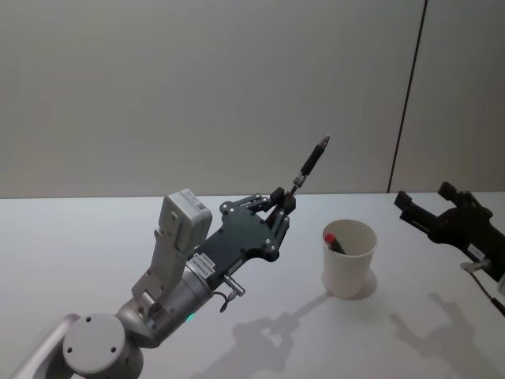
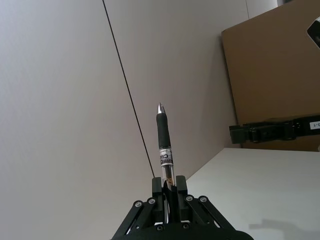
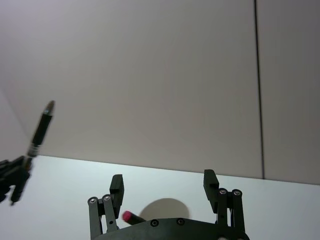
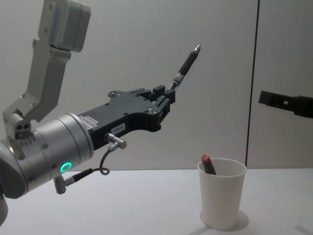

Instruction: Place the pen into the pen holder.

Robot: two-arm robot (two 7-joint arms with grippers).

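Black-gripped, the pen (image 1: 310, 166) is being pinched at its lower end between the fingers of the left gripper (image 1: 282, 204), tip slanting upward, above the table (image 1: 79, 237) and left of the pen holder (image 1: 347, 276). That white paper cup is being occupied by a red-capped pen (image 1: 333, 240) leaning against its wall. The right gripper (image 3: 163, 181) is being held spread wide and empty, right of the cup.

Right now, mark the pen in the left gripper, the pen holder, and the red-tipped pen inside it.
pen (image 1: 312, 160): head view, on its black grip section.
pen holder (image 4: 222, 200): chest view, on the white outer wall.
red-tipped pen (image 4: 206, 159): chest view, on its red end.
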